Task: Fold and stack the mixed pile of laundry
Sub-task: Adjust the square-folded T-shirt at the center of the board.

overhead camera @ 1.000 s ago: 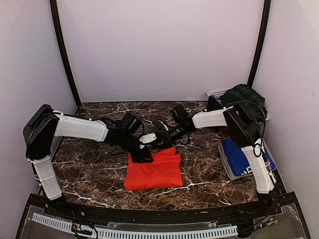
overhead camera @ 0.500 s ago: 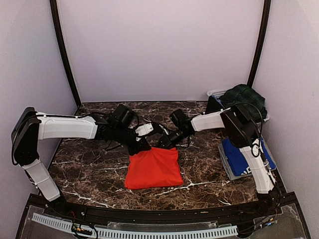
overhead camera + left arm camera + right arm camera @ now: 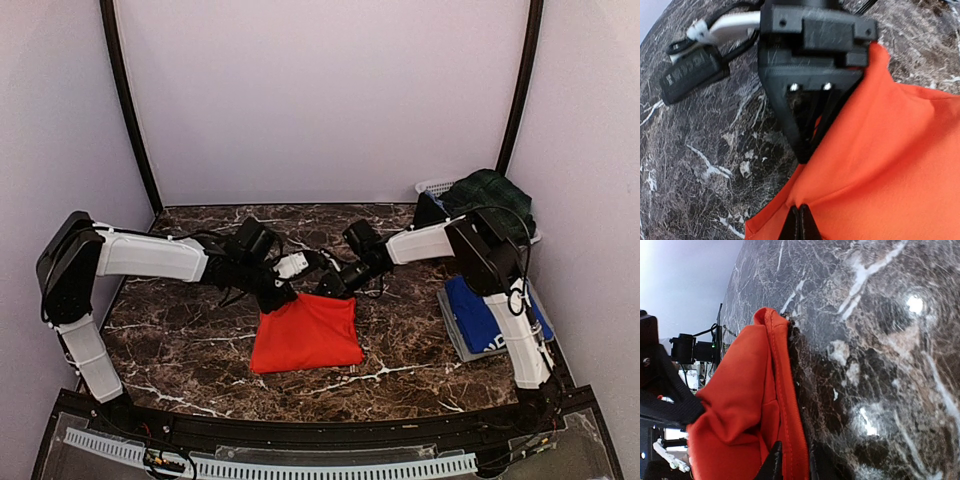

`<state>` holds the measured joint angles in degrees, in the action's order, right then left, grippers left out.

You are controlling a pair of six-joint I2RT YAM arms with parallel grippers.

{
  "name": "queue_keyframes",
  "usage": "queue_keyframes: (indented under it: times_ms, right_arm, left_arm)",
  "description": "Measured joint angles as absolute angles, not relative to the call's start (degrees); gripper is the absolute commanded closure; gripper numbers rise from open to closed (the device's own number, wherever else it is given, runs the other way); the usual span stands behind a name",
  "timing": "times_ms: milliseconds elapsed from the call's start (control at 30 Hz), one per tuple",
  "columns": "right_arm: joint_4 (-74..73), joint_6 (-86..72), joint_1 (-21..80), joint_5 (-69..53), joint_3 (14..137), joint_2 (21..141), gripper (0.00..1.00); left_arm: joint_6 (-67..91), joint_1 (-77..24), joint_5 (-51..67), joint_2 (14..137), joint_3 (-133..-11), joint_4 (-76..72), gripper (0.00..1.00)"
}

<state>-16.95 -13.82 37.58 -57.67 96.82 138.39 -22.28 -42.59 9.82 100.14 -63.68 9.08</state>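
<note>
Claws | we see left claw point(image 3: 290, 297) and right claw point(image 3: 326, 290) both pinching far edge of red-orange T-shirt point(image 3: 305, 335) | rest lies on bench point(image 3: 180, 340).

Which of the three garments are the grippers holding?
The bright red-orange T-shirt mid-table: both the left gripper and right gripper pinch its far edge. The royal blue T-shirt on the flat grey tray and the green tartan garment lie untouched.

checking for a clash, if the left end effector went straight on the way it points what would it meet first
The left end effector, shut on the red-orange T-shirt, would likely meet the right end effector facing it; depth unclear.
</note>
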Motion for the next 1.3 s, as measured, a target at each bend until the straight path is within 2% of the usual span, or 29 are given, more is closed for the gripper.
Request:
queue_keyframes:
  times_ms: [133,267,367,433,700,1000,1300]
  right_arm:
    - [-18.7,-13.7,36.7,-56.0,95.5,136.2,0.72]
    - [-20.9,-13.5,34.2,-53.1,93.6,131.8,0.65]
    - [-21.9,-12.7,31.3,-51.0,90.8,126.1,0.61]
    - [-22.3,-12.4,29.5,-49.9,88.4,121.5,0.61]
    - [-22.0,-11.4,27.7,-48.4,78.2,110.1,0.58]
    - [-22.4,-11.0,30.5,-47.4,71.4,110.2,0.58]
    - [-21.2,-11.2,30.9,-46.4,71.4,114.3,0.60]
  left_arm:
    - [-21.9,-42.5,6.1,103.2,-63.6,7.8,0.93]
    - [-20.8,-42.5,4.6,103.4,-63.6,7.3,0.81]
    - [-18.7,-42.2,4.2,102.5,-63.5,7.5,0.69]
    - [-17.1,-41.6,4.7,100.4,-62.8,7.4,0.66]
    - [-2.0,-32.1,9.9,91.0,-60.1,6.0,0.67]
    - [14.1,-29.8,14.3,92.4,-55.2,6.3,0.70]
    - [19.8,-29.8,17.6,98.3,-55.4,5.9,0.74]
